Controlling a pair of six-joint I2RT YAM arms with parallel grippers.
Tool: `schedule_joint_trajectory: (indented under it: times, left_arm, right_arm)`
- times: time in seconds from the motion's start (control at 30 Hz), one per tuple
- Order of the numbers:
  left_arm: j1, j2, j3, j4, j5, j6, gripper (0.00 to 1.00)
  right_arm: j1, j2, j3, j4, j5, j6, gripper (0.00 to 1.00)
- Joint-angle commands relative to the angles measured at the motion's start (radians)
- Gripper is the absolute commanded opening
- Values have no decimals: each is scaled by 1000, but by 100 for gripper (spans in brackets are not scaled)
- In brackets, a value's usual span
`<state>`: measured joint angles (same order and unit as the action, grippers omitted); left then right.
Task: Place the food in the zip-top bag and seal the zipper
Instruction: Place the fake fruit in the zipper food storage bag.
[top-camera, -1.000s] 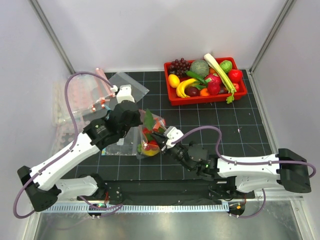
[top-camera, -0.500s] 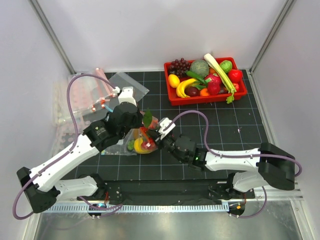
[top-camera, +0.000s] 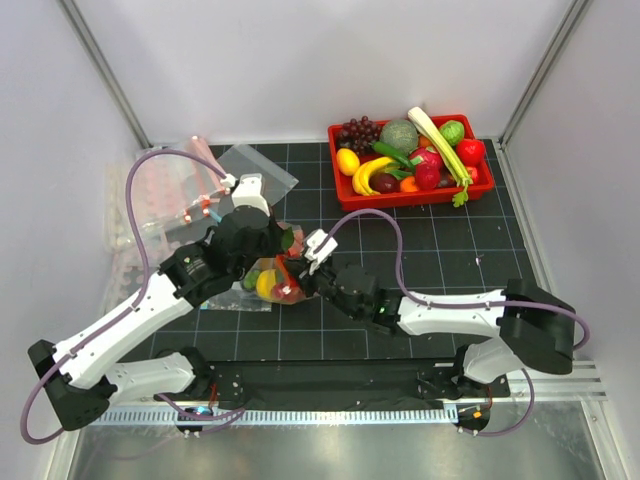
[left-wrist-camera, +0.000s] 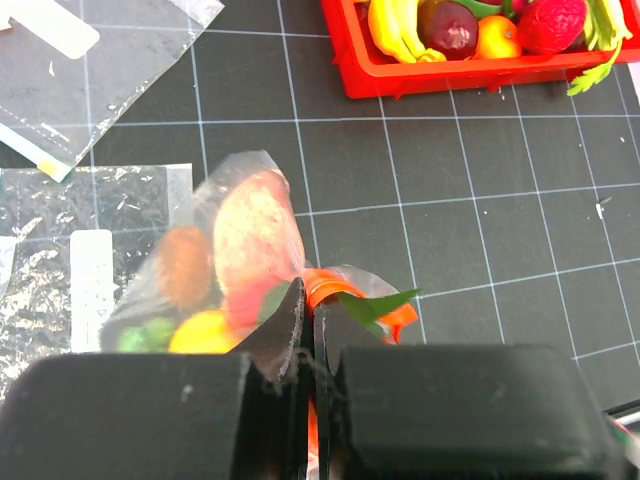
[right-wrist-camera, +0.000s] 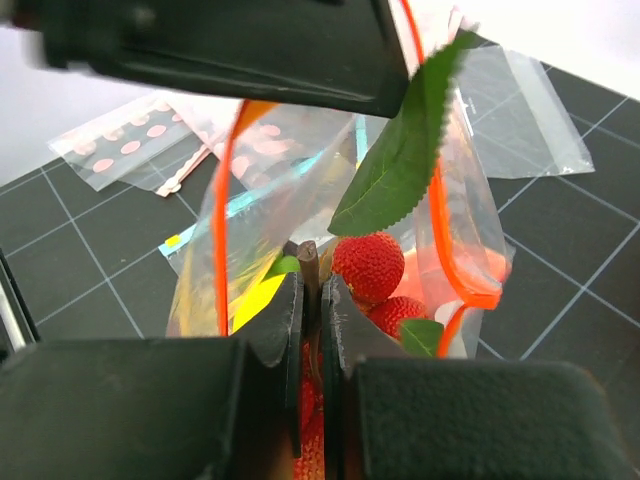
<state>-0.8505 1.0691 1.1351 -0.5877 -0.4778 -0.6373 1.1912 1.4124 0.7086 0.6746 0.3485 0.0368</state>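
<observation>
The clear zip-top bag hangs from my left gripper, which is shut on its red-orange zipper strip. Through the plastic in the left wrist view I see a yellow fruit, a dark-orange piece and a larger red piece. My right gripper is shut on the brown stem of a bunch of red bumpy fruit with green leaves. It holds the bunch at the bag's open mouth, between the two sides of the zipper.
A red tray of toy produce, with grapes, banana and celery, stands at the back right. Spare clear bags with pink strips lie at the left, and another clear bag lies behind my left gripper.
My right arm has reached left and farther, carrying the red fruit bunch up to the bag's mouth. The left gripper has stayed in place, holding the bag.
</observation>
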Motion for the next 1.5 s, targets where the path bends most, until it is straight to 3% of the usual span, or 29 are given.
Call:
schedule_joint_trajectory:
  times: [0.0, 0.07, 0.1, 0.17, 0.3, 0.33, 0.43, 0.73, 0.77, 0.8, 0.83, 0.9, 1.47]
  left_arm:
    - [2, -37, 11, 103, 7, 21, 2]
    - [2, -38, 9, 104, 13, 19, 2]
    - [2, -38, 8, 106, 13, 19, 2]
    - [2, -40, 6, 104, 10, 18, 2]
    - [4, -40, 2, 106, 2, 14, 2]
    - [2, -40, -3, 104, -7, 14, 2]
    - [2, -40, -11, 106, -33, 13, 3]
    - [4, -26, -18, 108, -59, 8, 3]
    - [2, -27, -20, 106, -62, 10, 3]
    - [2, -28, -20, 108, -59, 8, 3]
    - [2, -29, -20, 106, -58, 8, 3]
    - [4, -31, -21, 109, -51, 11, 3]
    - [4, -32, -29, 143, 83, 33, 3]
  right_arm:
    - [-25, 29, 45, -26, -34, 81, 1]
    - [-48, 34, 46, -29, -69, 98, 2]
    - [-50, 30, 40, -27, -72, 97, 17]
    - [-50, 4, 29, -15, -81, 87, 31]
    - [-50, -46, 19, -35, -82, 80, 34]
    - [-50, -53, 17, -38, -83, 74, 45]
    - [-50, -93, 5, -44, -75, 66, 54]
    - [-50, -239, -24, -76, -36, 64, 52]
    - [-50, -247, -23, -93, -10, 72, 49]
    - [-50, -253, -17, -99, 3, 81, 34]
    - [-50, -253, -17, -104, 10, 86, 28]
    - [-50, -254, -17, -106, 7, 92, 20]
    - [-56, -113, 42, -66, -2, 163, 33]
